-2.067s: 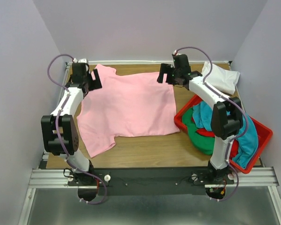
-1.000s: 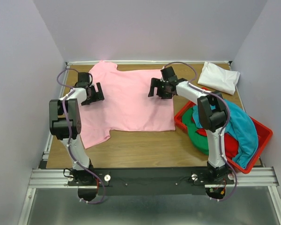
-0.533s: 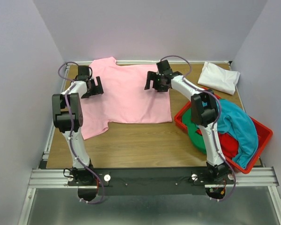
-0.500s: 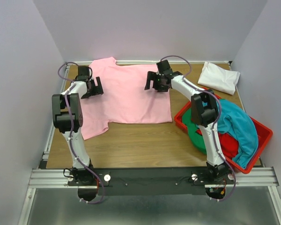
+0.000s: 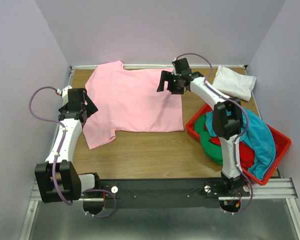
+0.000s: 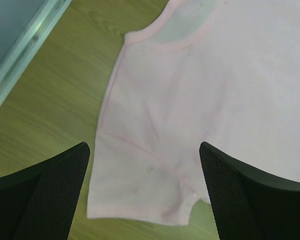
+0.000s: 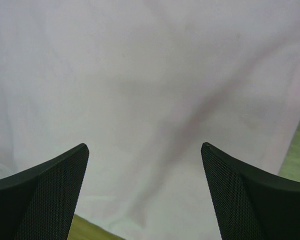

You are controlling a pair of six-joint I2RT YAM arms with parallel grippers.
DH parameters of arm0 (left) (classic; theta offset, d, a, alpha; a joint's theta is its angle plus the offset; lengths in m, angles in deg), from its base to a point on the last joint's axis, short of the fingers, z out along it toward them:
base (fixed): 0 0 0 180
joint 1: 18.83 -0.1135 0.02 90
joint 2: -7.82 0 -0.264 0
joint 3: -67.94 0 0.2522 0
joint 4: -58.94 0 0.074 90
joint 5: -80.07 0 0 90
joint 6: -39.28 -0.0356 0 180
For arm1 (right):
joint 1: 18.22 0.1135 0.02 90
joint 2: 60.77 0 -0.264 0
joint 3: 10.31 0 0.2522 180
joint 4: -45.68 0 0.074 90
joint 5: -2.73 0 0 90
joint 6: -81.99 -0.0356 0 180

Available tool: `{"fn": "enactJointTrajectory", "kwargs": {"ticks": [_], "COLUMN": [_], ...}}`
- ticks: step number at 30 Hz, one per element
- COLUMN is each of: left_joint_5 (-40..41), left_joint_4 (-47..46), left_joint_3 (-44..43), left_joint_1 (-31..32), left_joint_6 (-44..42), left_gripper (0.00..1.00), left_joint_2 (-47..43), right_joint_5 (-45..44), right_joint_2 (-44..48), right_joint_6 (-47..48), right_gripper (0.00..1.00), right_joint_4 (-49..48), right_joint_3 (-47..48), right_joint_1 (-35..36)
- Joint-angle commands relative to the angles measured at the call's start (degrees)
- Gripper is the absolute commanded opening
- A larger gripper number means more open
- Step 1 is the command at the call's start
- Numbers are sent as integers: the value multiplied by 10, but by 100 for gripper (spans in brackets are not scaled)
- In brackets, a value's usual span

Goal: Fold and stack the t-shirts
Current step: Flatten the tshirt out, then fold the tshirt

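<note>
Both agape, left pincer (image 5: 85, 105), right pincer (image 5: 169, 85), above t-shirt (image 5: 132, 106)

Can see only part of the pink t-shirt (image 7: 155, 75) from the right wrist, cropped at the top and left edges. Cannot trace the green t-shirt (image 5: 210, 147) or red t-shirt (image 5: 246, 156) fully, buried under the teal t-shirt (image 5: 262, 135) and right arm (image 5: 227, 117) in the red bin (image 5: 285, 142).
</note>
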Motion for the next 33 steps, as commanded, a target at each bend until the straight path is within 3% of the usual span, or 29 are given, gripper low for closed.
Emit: {"fn": "enactJointTrajectory", "kwargs": {"ticks": [1, 7, 10, 11, 17, 33], "left_joint_5": [40, 14, 14, 10, -18, 9], "left_joint_4": [93, 138, 137, 136, 146, 165], "left_joint_3": [68, 87, 96, 99, 134, 123], "left_joint_1": [-7, -9, -12, -14, -15, -15], "left_joint_6": [107, 134, 134, 135, 170, 222], "left_gripper": [98, 93, 88, 82, 71, 61], "left_joint_2": [-28, 10, 27, 34, 26, 56], "right_joint_5": [33, 40, 36, 34, 29, 49], "right_joint_2": [64, 135, 162, 168, 181, 181], "right_joint_6": [-13, -20, -21, -20, -17, -19], "right_gripper": [100, 100, 100, 100, 100, 100], "right_joint_4": [12, 11, 10, 10, 9, 6], "right_joint_3": [-53, -150, -179, -192, -203, -203], "right_joint_1": [-25, -55, -66, -68, -79, -101]}}
